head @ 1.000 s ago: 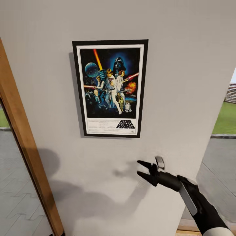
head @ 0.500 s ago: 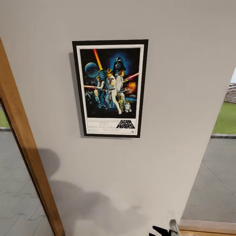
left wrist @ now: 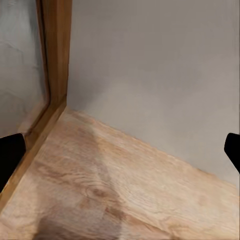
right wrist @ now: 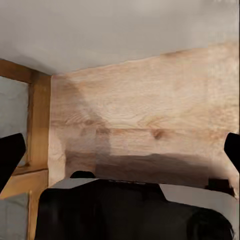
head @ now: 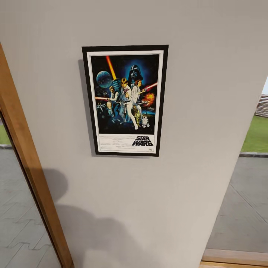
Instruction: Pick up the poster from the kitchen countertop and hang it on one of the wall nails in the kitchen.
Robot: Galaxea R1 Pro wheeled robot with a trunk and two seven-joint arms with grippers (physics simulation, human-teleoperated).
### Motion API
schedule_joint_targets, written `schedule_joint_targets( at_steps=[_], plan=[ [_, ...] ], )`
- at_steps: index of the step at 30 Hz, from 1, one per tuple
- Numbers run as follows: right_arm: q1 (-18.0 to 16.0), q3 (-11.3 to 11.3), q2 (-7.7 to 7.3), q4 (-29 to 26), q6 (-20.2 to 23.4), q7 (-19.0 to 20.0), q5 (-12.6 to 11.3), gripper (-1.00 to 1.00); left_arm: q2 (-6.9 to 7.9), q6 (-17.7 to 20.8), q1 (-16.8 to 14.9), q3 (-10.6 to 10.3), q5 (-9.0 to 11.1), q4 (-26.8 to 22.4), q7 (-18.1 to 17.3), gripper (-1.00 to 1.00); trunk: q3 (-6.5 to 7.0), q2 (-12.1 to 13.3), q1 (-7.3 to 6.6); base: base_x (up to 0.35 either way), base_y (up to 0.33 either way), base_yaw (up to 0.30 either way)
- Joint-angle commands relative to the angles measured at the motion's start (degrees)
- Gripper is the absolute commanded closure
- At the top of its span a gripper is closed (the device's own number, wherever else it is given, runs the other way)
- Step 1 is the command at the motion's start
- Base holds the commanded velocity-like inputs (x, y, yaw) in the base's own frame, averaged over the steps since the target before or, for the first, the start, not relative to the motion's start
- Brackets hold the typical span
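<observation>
The poster (head: pixel 125 99) hangs flat and upright on the pale grey wall (head: pixel 201 111), with its black frame, white border and "STAR WARS" title at the bottom. Whatever holds it is hidden behind it, and no gripper touches it. The kitchen countertop is out of view. In the left wrist view my left gripper (left wrist: pixel 120 155) is open over wooden floor (left wrist: pixel 115 185), its black fingertips (left wrist: pixel 10 156) spread to the picture's sides. In the right wrist view my right gripper (right wrist: pixel 120 155) is open too, pointing down at the floor (right wrist: pixel 150 115) with nothing between its fingers.
A wooden door frame (head: pixel 28 163) runs along the left of the wall, with grey paving (head: pixel 18 223) beyond it. To the right the wall ends at an opening onto pavement and grass (head: pixel 257 134). My own black and white body (right wrist: pixel 135 210) lies under the right gripper.
My open right gripper, raised below the poster a second ago, has dropped down out of the head view. The poster has stayed in place on the wall.
</observation>
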Motion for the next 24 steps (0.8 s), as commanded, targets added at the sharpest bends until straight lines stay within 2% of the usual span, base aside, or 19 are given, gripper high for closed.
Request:
schedule_joint_targets(
  at_steps=[1, 2, 3, 4, 5, 6, 7, 8, 11, 19, 24],
  plan=[
    [0.0, 0.3, 0.37, 0.8, -0.3, -9.1, -0.2, -1.00, -0.48, -0.1, 0.0, -1.6, -1.5, 0.2, 5.7, -1.00, -0.02, 0.0, 0.02, 0.000, 0.000, 0.000],
    [0.0, 0.3, 0.53, 0.9, -0.3, -11.6, -0.2, -1.00, -0.76, -0.1, 0.0, -1.8, -2.4, 0.3, 7.5, -1.00, -0.02, 0.0, 0.02, 0.000, 0.000, 0.000],
    [0.0, 0.3, 0.93, 1.2, -0.3, -15.8, -0.2, -1.00, -1.37, 0.0, 0.0, -2.2, -4.2, 0.4, 11.0, -1.00, -0.02, 0.0, 0.02, 0.000, 0.000, 0.000],
    [0.0, 0.3, 1.16, 1.3, -0.3, -17.6, -0.1, -1.00, -1.62, 0.0, 0.0, -2.3, -5.1, 0.4, 12.7, -1.00, -0.02, 0.0, 0.02, 0.000, 0.000, 0.000],
    [0.0, 0.4, 1.68, 1.9, -0.3, -22.0, 0.7, -1.00, -2.11, 0.0, 0.0, -2.6, -7.7, 0.5, 17.6, -1.00, -0.02, 0.0, 0.02, 0.000, 0.000, 0.000],
    [0.0, 0.4, 1.98, 2.4, -0.2, -25.0, 2.9, -1.00, -2.35, 0.1, 0.0, -2.7, -9.2, 0.5, 21.5, -1.00, -0.02, 0.0, 0.02, 0.000, 0.000, 0.000],
    [0.0, 0.4, 2.05, 2.5, -0.2, -25.6, 3.9, -1.00, -2.41, 0.1, 0.0, -2.7, -9.6, 0.6, 22.4, -1.00, -0.02, 0.0, 0.02, 0.000, 0.000, 0.000],
    [0.1, 0.3, 2.19, 2.7, -0.2, -26.9, 6.8, -1.00, -2.51, 0.1, 0.0, -2.8, -10.2, 0.6, 24.3, -1.00, -0.02, 0.0, 0.02, 0.000, 0.000, 0.000],
    [0.1, 0.3, 2.30, 2.9, -0.3, -28.1, 10.5, -1.00, -2.60, 0.3, 0.0, -2.8, -10.9, 0.6, 26.0, -1.00, -0.02, 0.0, 0.02, 0.000, 0.000, 0.000],
    [0.1, 0.2, 2.34, 3.0, -0.3, -28.3, 11.1, -1.00, -2.61, 0.3, 0.0, -2.8, -11.0, 0.6, 26.3, -1.00, -0.02, 0.0, 0.02, 0.000, 0.000, 0.000],
    [0.1, 0.2, 2.88, 3.0, -0.3, -28.3, 11.1, -1.00, -2.62, 0.3, 0.0, -2.8, -11.0, 0.7, 26.3, -1.00, -0.02, 0.0, 0.02, 0.000, 0.000, 0.000]
  ],
)
